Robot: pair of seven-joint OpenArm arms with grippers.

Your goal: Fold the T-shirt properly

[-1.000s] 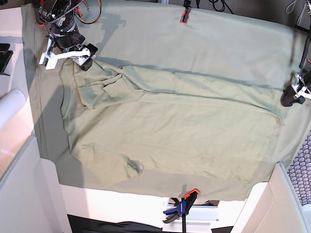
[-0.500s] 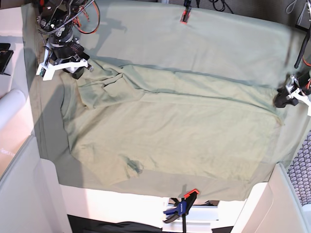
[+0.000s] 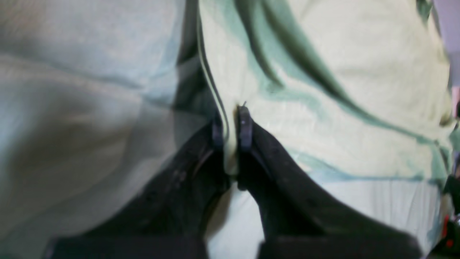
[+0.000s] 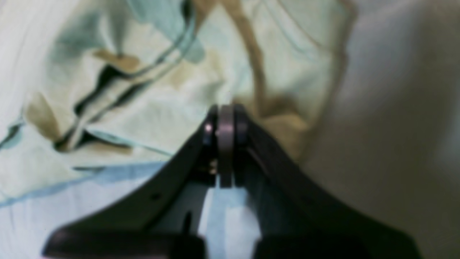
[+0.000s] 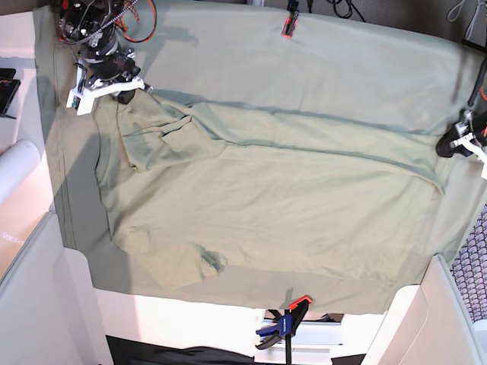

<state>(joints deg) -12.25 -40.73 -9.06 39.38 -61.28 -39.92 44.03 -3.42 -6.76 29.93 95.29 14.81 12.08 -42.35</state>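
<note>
Big sage-green sheet (image 5: 358, 68) covers the table, pinned by a red-handled clamp (image 5: 290, 24) at the far edge and a blue/black clamp (image 5: 285, 325) at the near edge; white side panels (image 5: 30, 304) flank the near corners. Nothing lies on top of the T-shirt (image 5: 266, 198). It sits spread across the sheet's middle, collar end toward the base view's left, one sleeve folded over there, long creases along the far side. Left gripper (image 3: 230, 122) nearly closed, pinching a hemmed fabric edge at the shirt's right end. Right gripper (image 4: 224, 124) fully closed at the rumpled corner; whether cloth sits between the tips I can't tell.
</note>
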